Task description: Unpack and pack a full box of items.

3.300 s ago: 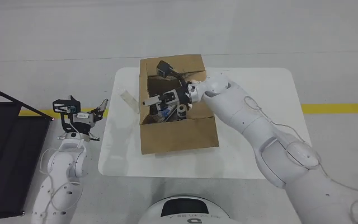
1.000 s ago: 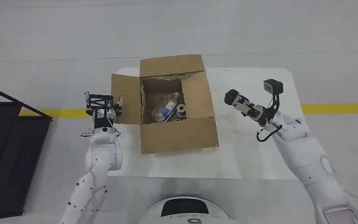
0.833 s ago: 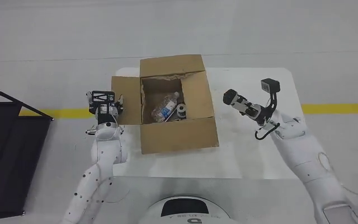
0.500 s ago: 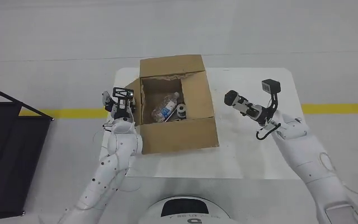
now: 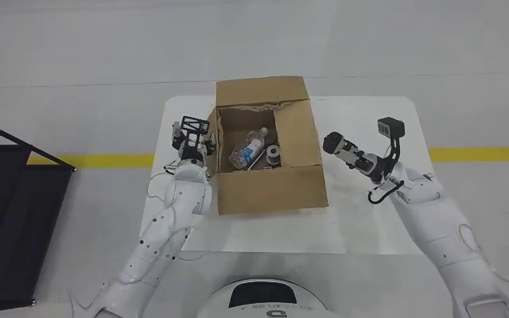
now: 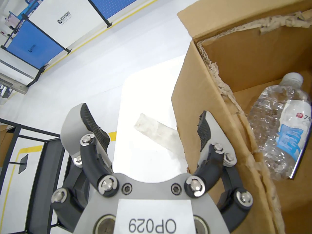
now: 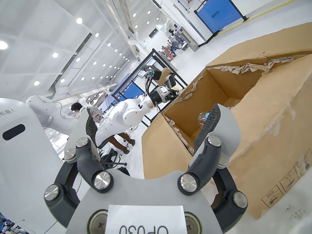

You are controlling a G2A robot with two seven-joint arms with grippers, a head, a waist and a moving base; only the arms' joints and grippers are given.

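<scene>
1. The left gripper (image 5: pixel 193 135) is now sitting at the left wall of the box (image 5: pixel 270 191), having swung in from well off the left edge of the surface (image 5: pixel 374 230) over the last few seconds. Its jaws are standing wide and holding nothing. One finger is lying just beside the outer cardboard; whether it is touching, I cannot tell.
2. A strip of tape (image 6: pixel 158 135) is lying flat on the surface between those jaws, just outside the box.
3. The box is sitting further right than a second ago, and the left flap, spread outward then, is no longer sticking out. This is looking like a push from the left arm.
4. Inside, a clear water bottle (image 5: pixel 248 149) is lying on its side on the box bottom, with a small dark round item (image 5: pixel 273 153) just beside it. Both are keeping their places inside as the box shifts.
5. The right gripper (image 5: pixel 332 143) is hovering just outside the right wall, jaws wide and empty. About three seconds ago it was reaching inside the box, and it is now out of it.
6. Apart from the tape, no items are lying out on the surface, so unpacking is appearing unfinished. The shifted box is probably giving the right arm an easier reach to the bottle.
</scene>
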